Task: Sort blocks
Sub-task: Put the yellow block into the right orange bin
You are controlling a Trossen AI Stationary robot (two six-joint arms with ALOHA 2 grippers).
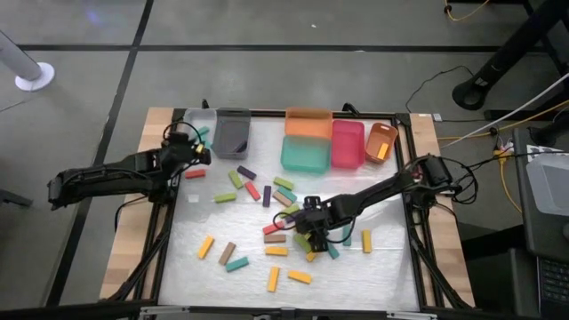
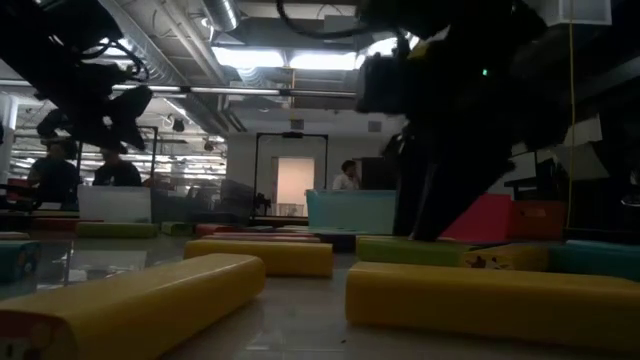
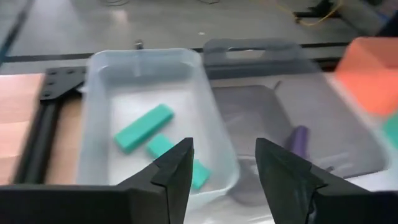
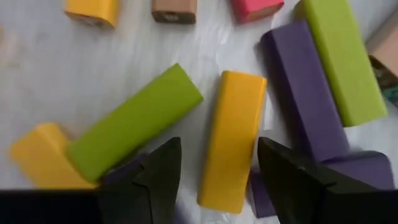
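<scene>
Left wrist view: left gripper stood open and empty over the clear bin at the table's far left, likely for a drop; two teal blocks lay inside. Right gripper, open and empty, straddled a yellow block mid-table, seemingly lined up to grasp. Blocks: small flat bars, mixed colours, scattered.

My left gripper at far-left table corner, jaws apart, nothing between them, my right gripper low over table middle, arm stretched inward, jaws apart, empty
</scene>
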